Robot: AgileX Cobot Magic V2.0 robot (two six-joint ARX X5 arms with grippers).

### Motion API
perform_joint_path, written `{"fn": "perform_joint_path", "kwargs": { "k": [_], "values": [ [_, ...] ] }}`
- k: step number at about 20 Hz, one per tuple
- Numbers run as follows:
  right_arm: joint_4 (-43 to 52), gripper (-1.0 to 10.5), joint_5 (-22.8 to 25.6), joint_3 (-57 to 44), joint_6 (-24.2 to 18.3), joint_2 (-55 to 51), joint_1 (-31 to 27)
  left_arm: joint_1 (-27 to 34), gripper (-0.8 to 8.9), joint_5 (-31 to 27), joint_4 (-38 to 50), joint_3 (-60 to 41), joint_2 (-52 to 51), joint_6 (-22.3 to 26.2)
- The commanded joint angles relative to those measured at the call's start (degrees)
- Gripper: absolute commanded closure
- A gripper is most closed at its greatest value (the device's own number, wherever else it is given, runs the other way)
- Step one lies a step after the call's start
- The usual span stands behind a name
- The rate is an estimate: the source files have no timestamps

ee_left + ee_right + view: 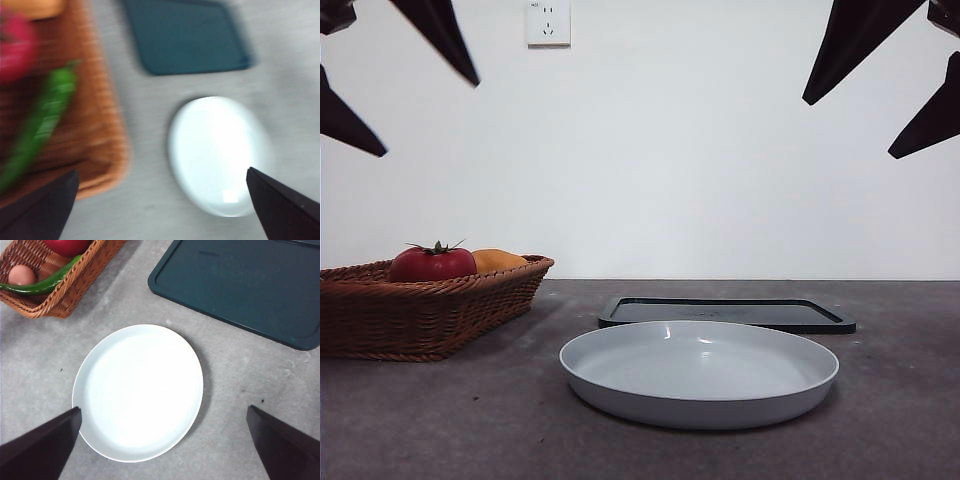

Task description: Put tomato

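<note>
Tomato: I see the tomato (431,264) lying in the wicker basket (420,310) at the table's left side in the front view, its green stem up, touching an orange fruit (498,260) just behind it.
Basket contents: from my right wrist camera I also make out a long green pepper (42,285) and an egg (21,275) in the basket with the tomato (66,246).
Plate: a white round plate (700,385) sits on the grey table (900,400), near the basket but apart from it.
Tray: a dark flat tray (725,313) lies just behind the plate.
Left gripper: I have the left gripper (160,210) up above the table, over the gap between basket (102,145) and plate (217,155); its jaws are spread wide and hold nothing. This view is blurred.
Right gripper: the right gripper (162,445) hangs above the plate (137,392), jaws wide apart, gripping nothing.
Wall: a white socket (548,22) is high on the wall.
</note>
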Motion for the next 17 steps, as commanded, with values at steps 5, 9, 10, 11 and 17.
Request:
{"fn": "perform_joint_path", "kwargs": {
  "k": [5, 9, 10, 11, 17],
  "values": [
    [0.6, 3.6, -0.1, 0.9, -0.4, 0.5, 0.3, 0.7, 1.02, -14.1, -9.6, 17.4, 14.2, 9.6],
    [0.6, 3.6, -0.1, 0.9, -0.4, 0.5, 0.3, 3.0, 1.02, -15.1, -11.8, 26.0, 23.9, 10.9],
    [0.5, 3.6, -0.1, 0.9, -0.4, 0.5, 0.3, 3.6, 1.02, -15.1, -11.6, 27.6, 25.9, 11.6],
    [0.6, 3.6, -0.1, 0.9, -0.4, 0.5, 0.3, 4.2, 1.02, -15.3, -11.3, 29.6, 28.4, 12.6],
    [0.6, 3.6, -0.1, 0.9, -0.4, 0.5, 0.3, 6.1, 1.02, -15.9, -7.2, 35.8, 39.8, 16.0]
  ]
}}
